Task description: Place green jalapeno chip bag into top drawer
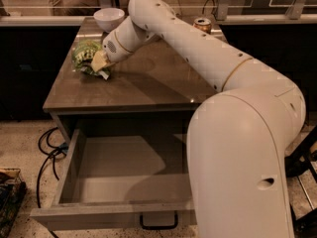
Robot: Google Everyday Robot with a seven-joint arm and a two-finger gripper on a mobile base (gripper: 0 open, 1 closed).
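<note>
The green jalapeno chip bag (85,56) lies crinkled on the back left of the brown table top (148,81). My gripper (100,63) is at the end of the white arm and sits right against the bag's right side, touching it and covering part of it. The top drawer (119,170) is pulled wide open below the table's front edge. Its grey inside holds nothing, and its dark handle (158,222) shows on the front panel.
A white bowl (109,18) stands at the table's back left, just behind the bag. A soda can (202,25) stands at the back right. My arm's big white body (242,157) covers the drawer's right part. Black cables (47,148) lie on the floor at the left.
</note>
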